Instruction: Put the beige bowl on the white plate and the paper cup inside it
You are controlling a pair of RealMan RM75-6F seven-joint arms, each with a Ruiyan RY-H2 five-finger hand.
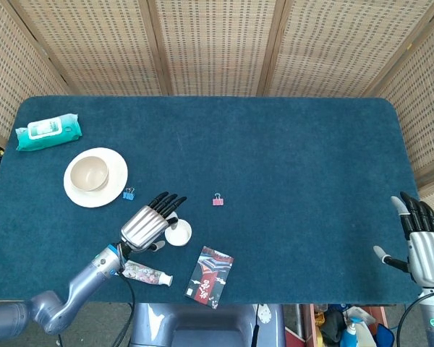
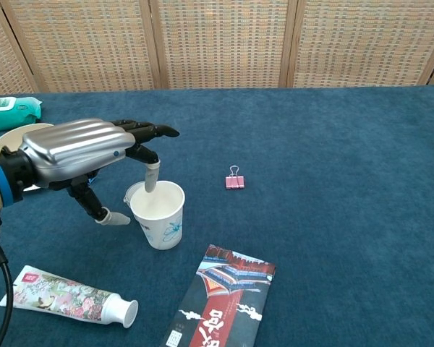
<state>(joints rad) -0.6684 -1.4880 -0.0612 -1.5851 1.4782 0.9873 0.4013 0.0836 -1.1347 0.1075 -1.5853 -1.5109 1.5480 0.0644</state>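
The beige bowl [image 1: 89, 173] sits on the white plate [image 1: 113, 190] at the table's left. The paper cup [image 1: 179, 233] [image 2: 160, 215] stands upright near the front, right of the plate. My left hand [image 1: 146, 223] [image 2: 79, 150] hovers over the cup's left side with its fingers spread, one fingertip [image 2: 150, 178] dipping over the cup's rim, its thumb low beside the cup. It holds nothing. My right hand [image 1: 422, 249] is open at the table's far right front corner, away from everything.
A white lid [image 2: 132, 193] lies behind the cup. A toothpaste tube [image 1: 146, 273], a dark booklet [image 1: 210, 277], a pink binder clip [image 1: 218, 199], a blue clip [image 1: 129, 194] and a wipes pack [image 1: 48, 131] also lie on the blue cloth.
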